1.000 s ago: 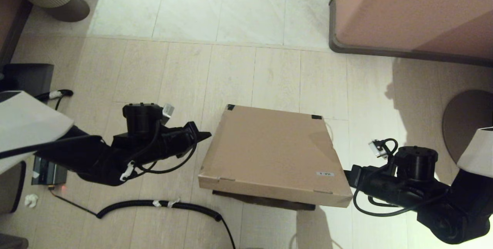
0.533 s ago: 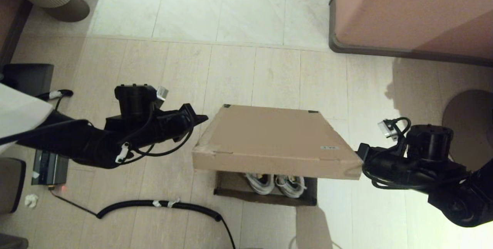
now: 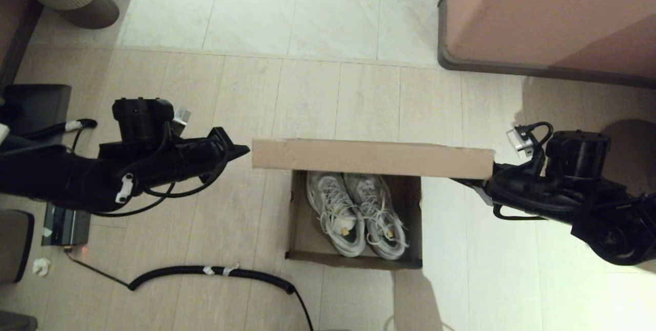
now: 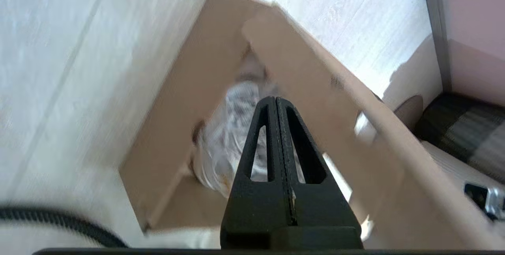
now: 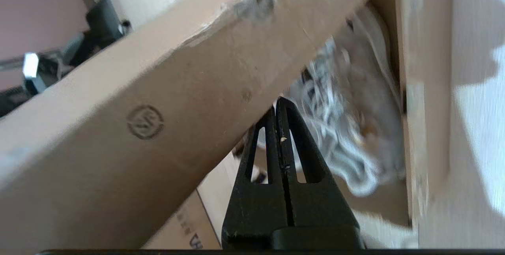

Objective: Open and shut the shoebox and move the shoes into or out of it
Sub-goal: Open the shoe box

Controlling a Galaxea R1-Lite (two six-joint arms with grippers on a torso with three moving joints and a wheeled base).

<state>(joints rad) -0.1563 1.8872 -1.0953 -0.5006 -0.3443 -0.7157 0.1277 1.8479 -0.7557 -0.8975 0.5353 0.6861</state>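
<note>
Two end effectors are lifting the lid of the shoebox [image 3: 353, 213] from its two ends, and you are near the top of the swing. The left end effector [image 3: 241, 150] sits just beside the left end of the lid [image 3: 371, 158], its fingers pressed flat together with nothing between them; the right end effector [image 3: 482, 185] is tucked under the lid's right end, fingers likewise pressed together and empty, so both work as wedges, not clamps. The box stands on the floor [image 3: 307, 90] in front of you, between the arms, and the shoes [image 3: 356, 213] lie side by side inside it, toes away from you.

To finish the step well, keep both tips rising at the same pace so the lid does not twist on its hinge. You should carry it past upright, I judge, so it leans back and stays open by itself; if you let go while it stands on edge it may fall shut. Mind the right tip: it shows in front of the shoes in the right wrist view, so draw it outward, not down.

Compared with half a second ago, the lid has gone from a shallow tilt to standing nearly on edge, the whole pair of shoes has come into sight instead of only the heels, and both arms have moved up and back
</note>
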